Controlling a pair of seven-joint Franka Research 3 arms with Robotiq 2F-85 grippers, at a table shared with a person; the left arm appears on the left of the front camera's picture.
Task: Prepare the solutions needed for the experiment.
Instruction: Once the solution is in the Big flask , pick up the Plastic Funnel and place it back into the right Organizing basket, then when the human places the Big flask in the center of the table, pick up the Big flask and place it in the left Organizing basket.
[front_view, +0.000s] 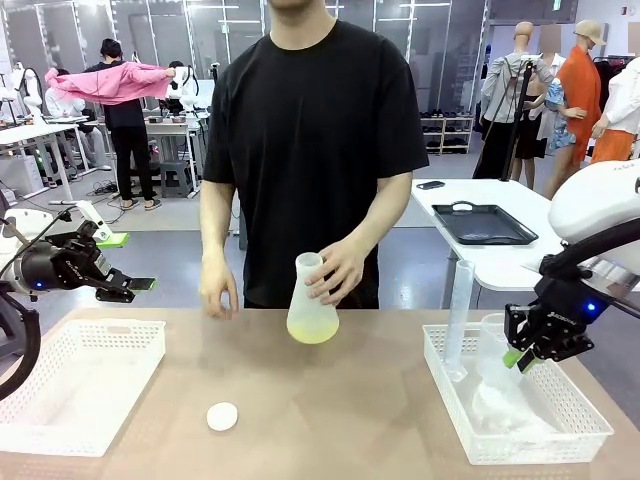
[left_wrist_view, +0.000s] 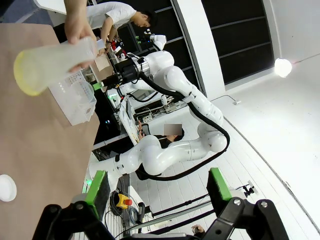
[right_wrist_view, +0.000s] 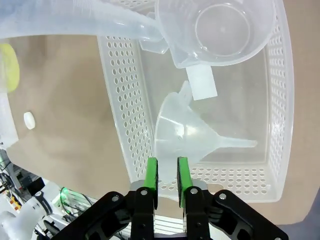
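The solutions are a little pale yellow liquid in the bottom of a frosted conical flask (front_view: 312, 312). A person's hand holds the flask by its neck, tilted, just above the table's far middle. The left wrist view shows the flask (left_wrist_view: 45, 65) and the right wrist view its yellow base (right_wrist_view: 9, 67). My left gripper (front_view: 130, 288) hovers open and empty over the left side, pads wide apart (left_wrist_view: 159, 189). My right gripper (front_view: 520, 355) hangs over the right basket (front_view: 520, 445). Its fingers (right_wrist_view: 151, 175) stand narrowly apart with nothing between them, above a clear funnel (right_wrist_view: 185, 132).
The right basket (right_wrist_view: 120, 100) also holds a beaker (right_wrist_view: 220, 30) and a tall graduated cylinder (front_view: 458, 320). A white basket (front_view: 100, 325) sits at the left. A small white round cap (front_view: 222, 416) lies near the front middle. The person stands at the far edge.
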